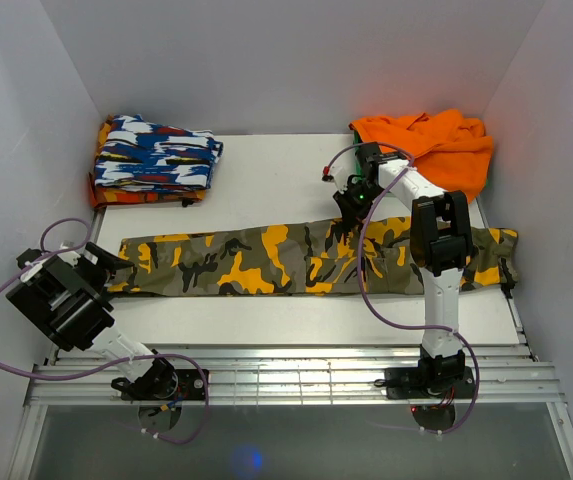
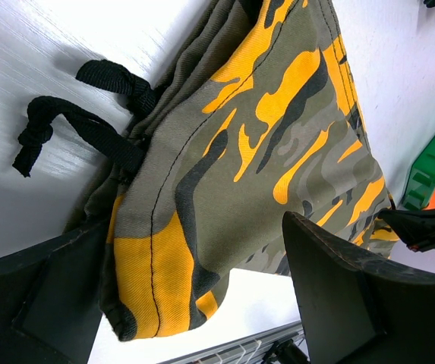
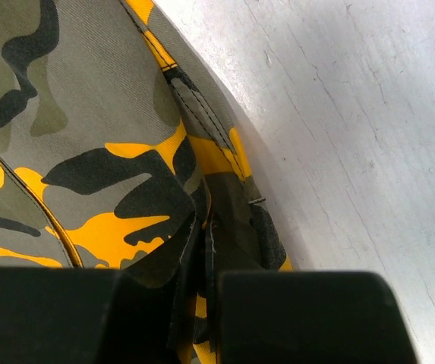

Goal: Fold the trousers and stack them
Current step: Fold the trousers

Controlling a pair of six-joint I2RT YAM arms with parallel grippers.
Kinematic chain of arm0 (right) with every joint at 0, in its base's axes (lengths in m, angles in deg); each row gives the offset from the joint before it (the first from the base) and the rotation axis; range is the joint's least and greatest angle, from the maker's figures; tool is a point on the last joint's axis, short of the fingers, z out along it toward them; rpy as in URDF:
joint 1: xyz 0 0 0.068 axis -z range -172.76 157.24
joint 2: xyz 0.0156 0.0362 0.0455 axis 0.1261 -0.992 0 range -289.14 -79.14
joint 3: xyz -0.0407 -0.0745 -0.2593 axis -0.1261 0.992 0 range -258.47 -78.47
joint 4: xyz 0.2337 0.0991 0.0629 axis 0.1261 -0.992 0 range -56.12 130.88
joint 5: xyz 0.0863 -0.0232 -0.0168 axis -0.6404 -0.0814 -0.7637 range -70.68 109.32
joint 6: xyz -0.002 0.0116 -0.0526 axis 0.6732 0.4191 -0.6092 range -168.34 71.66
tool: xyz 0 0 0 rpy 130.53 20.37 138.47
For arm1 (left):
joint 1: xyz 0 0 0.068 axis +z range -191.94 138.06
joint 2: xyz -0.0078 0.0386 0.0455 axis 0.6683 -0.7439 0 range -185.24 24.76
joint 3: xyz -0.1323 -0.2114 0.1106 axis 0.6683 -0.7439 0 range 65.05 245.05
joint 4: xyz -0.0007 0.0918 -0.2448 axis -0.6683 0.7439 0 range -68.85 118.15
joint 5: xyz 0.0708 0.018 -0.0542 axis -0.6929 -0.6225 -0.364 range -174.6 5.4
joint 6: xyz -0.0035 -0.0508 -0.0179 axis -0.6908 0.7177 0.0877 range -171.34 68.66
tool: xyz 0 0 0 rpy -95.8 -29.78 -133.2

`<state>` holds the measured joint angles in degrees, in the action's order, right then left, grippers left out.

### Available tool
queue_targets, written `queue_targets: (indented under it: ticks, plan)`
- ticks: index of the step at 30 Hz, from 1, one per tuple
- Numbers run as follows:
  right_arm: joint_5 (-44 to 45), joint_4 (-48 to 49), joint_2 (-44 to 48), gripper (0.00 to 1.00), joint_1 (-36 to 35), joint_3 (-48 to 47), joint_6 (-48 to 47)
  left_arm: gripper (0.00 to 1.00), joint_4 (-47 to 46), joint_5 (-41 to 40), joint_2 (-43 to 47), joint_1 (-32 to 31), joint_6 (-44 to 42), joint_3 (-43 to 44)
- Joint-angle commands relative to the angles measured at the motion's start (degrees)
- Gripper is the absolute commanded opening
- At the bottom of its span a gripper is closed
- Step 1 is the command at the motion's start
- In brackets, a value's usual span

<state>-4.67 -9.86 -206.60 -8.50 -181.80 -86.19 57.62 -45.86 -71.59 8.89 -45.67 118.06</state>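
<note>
Right gripper [image 1: 349, 207]: jaws fully closed, pinching a fold of the trousers [image 1: 266, 262] at their far edge, a little right of the middle of their length. In the wrist view the cloth is bunched up into the seam between the two fingers [image 3: 316, 315]; bare worktop [image 1: 266, 180] is just beside the pinched edge.

Left gripper [image 1: 118, 265]: jaws spread wide, holding nothing. It sits low at the left end of the trousers, and that end lies between the two fingers [image 2: 354, 296]. Cannot tell whether the pads touch the cloth.

Trousers: laid out flat in one long strip across the worktop, left to right, roughly mid-depth. Black cord [image 2: 73, 114] trails from the left end onto the bare surface.

Surroundings: blue-white-red folded garment [image 1: 156, 155] at the far left corner, well apart from the trousers. Orange cloth [image 1: 431, 140] heaped at the far right corner, near the right gripper but not touching it. The right arm reaches over the right-hand part of the trousers and hides a band of them from above.
</note>
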Motion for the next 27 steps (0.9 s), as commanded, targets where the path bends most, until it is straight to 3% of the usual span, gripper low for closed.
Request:
queue_targets:
  ticks: [1,14,18,21,27]
  plan:
    - [2.45,1.25,2.83,0.08,1.42,0.84,-0.21,0.98,-0.43,-14.04,-3.22,0.59,-3.03,-1.51]
    - [4.31,5.92,4.33,0.09,1.42,5.42,2.25,0.98,-0.70,-12.91,-2.61,0.59,-3.56,-1.07]
    - [0.88,2.32,3.97,0.67,1.33,2.26,1.99,0.98,1.32,-8.62,2.47,-0.55,-12.58,1.82]
    - [-0.53,1.17,4.85,0.82,1.07,-0.11,2.95,0.98,7.55,-5.27,4.68,-0.64,-18.57,8.32]
    - [-1.32,-2.17,7.22,0.90,0.81,-3.81,3.66,0.98,14.86,-5.96,7.24,-0.99,-32.47,21.40]
